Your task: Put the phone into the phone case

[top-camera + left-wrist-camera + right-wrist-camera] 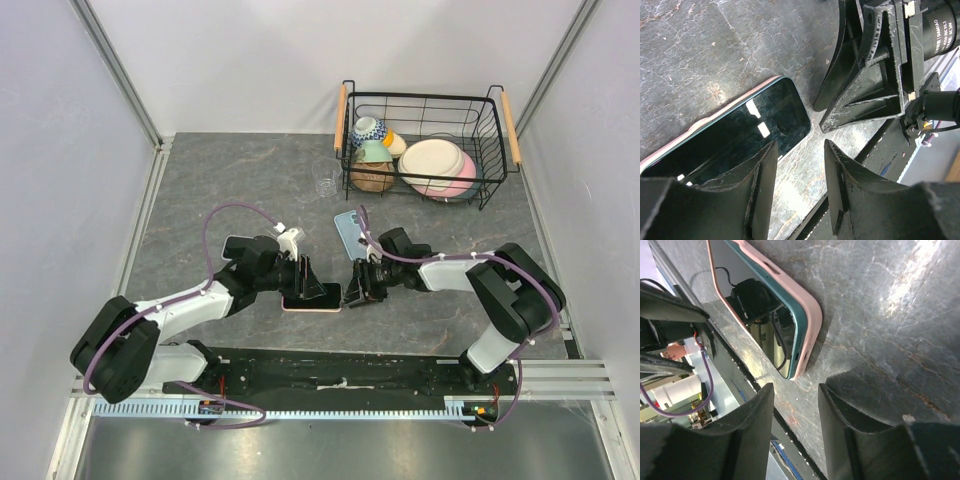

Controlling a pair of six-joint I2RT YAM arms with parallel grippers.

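The phone (311, 296), dark screen up, lies in a pink case (312, 308) on the table between my two grippers. In the right wrist view the phone's teal edge (799, 335) sits inside the pink case (812, 315), slightly proud at the near corner. The left wrist view shows the screen (740, 135) beside the left finger. My left gripper (308, 277) (800, 150) is open and empty over the phone's right end. My right gripper (357, 288) (796, 390) is open and empty just right of the phone, touching nothing.
A light blue phone-shaped item (347, 232) lies behind the right gripper. A black wire basket (425, 100) with bowls and plates stands at the back right. A small clear glass (327, 186) stands left of it. The black mounting rail (340, 372) runs along the near edge.
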